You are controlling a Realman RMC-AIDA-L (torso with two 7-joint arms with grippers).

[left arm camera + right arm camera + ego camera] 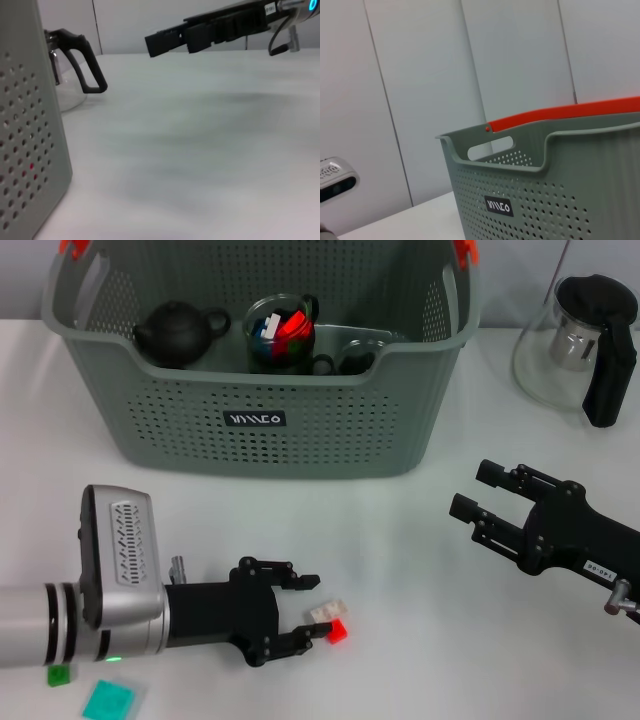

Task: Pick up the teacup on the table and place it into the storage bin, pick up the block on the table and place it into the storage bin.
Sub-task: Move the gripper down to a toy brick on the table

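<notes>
Near the front of the table (400,570) my left gripper (308,612) sits open with one fingertip at the red block (338,631). Right gripper (478,492) hovers open at right. I see the storage bin (260,435) far behind, holding a glass teacup (280,335).

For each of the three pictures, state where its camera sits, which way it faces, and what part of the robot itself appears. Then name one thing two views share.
Head view: from the robot's head, looking forward and down at the table; shows the left gripper with the blocks at its fingertips and the right gripper.
Left wrist view: low over the table, facing the glass pitcher; shows the other arm's right gripper.
Right wrist view: low, facing the storage bin; a little of the left arm at the edge.
Shared: all three show the storage bin.
</notes>
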